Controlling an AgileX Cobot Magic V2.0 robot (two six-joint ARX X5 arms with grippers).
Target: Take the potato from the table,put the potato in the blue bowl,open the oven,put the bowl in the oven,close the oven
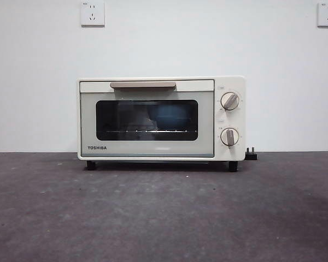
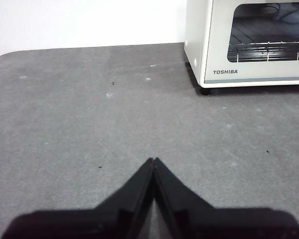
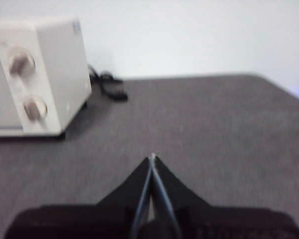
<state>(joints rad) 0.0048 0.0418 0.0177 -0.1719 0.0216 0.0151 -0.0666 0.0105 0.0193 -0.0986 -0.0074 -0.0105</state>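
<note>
A: Standing at the far edge of the table (image 1: pixel 164 218), against a plain white wall, is the oven (image 1: pixel 161 118). It is cream-white, with TOSHIBA printed at the lower left of its door. The door is closed, and its beige bar handle (image 1: pixel 142 84) runs along the top.

B: Where is the blue bowl?

A: Inside the oven. Through the dark glass, the front view shows a dim blue shape, the blue bowl (image 1: pixel 172 116), sitting on the wire rack (image 1: pixel 147 131) towards the right side of the chamber. The glass is too dark to tell whether the potato lies in it.

B: What else is on the oven?

A: Two round knobs (image 1: pixel 229 101) sit one above the other on its right panel. A black plug (image 1: pixel 251 154) rests on the table just beside the oven's right rear corner.

B: And the grippers?

A: Neither appears in the front view. In the left wrist view, the left gripper (image 2: pixel 153 160) hangs above bare grey table, its two black jaws pressed together to a point with nothing between them; the oven's left front corner is farther back and to the right of it. In the right wrist view, which is slightly blurred, the right gripper (image 3: pixel 152 157) is likewise pressed together on nothing, above bare table, with the oven's knob side farther back and to its left.

B: Anything on the wall?

A: Two white sockets (image 1: pixel 92 13), one high on the left and one at the top right corner.
</note>
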